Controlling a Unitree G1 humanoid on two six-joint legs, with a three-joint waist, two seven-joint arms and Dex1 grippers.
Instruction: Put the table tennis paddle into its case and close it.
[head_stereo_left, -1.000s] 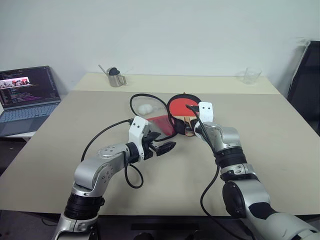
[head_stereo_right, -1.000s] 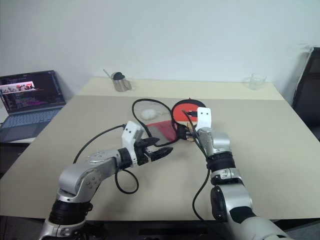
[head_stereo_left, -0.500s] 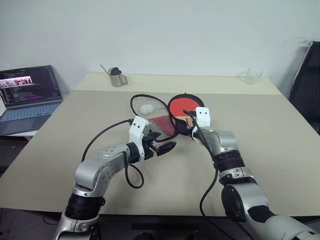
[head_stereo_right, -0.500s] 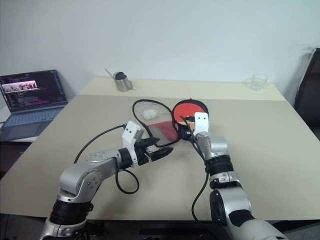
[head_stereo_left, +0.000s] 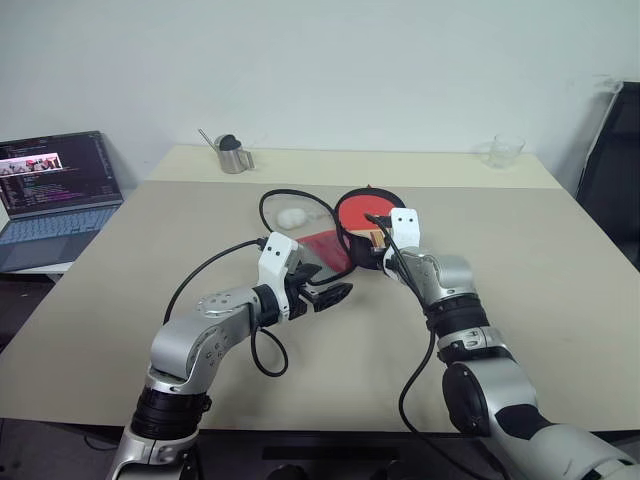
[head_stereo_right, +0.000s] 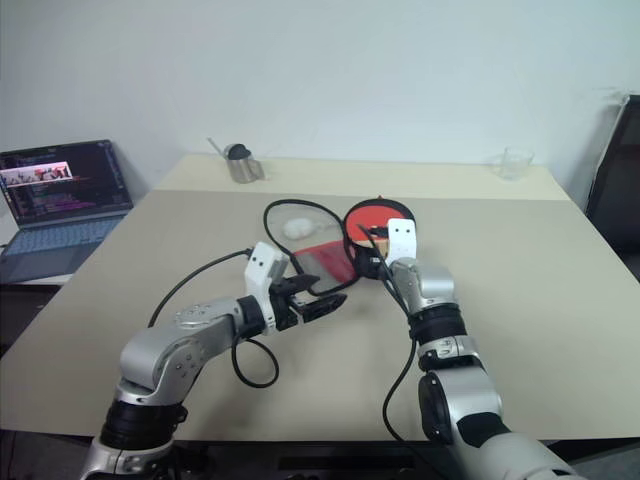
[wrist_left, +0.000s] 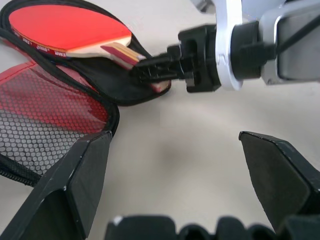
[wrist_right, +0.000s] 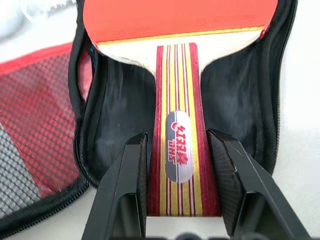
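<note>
The open case (wrist_right: 235, 95) lies on the table (head_stereo_left: 560, 260) with the table tennis paddle (wrist_right: 176, 125) resting on its black lower half. The paddle's red face points away from the robot. Its striped wooden handle points back toward the right gripper (wrist_right: 176, 192). The case's red mesh lid (wrist_left: 45, 105) is folded out flat toward the robot's left, hinged along the side nearest the left gripper (head_stereo_left: 335, 294).

The right gripper's two black fingers (wrist_right: 125, 185) bracket the handle from either side, closed onto it near its butt end. The gripper's own axis runs in line with the paddle's long axis. From this grip, any push forward would slide the paddle straight along its length, deeper into the rounded far end of the case. The handle's butt appears to reach about to the near rim of the black half, so a short forward push would seem to be what remains for seating it.

The left gripper hovers just above the table with its fingers spread wide, holding nothing. It sits just beside the mesh lid's near edge and is the nearer arm to that flap. Folding the lid over the paddle would most naturally fall to it, sweeping from the robot's left to its right.
</note>
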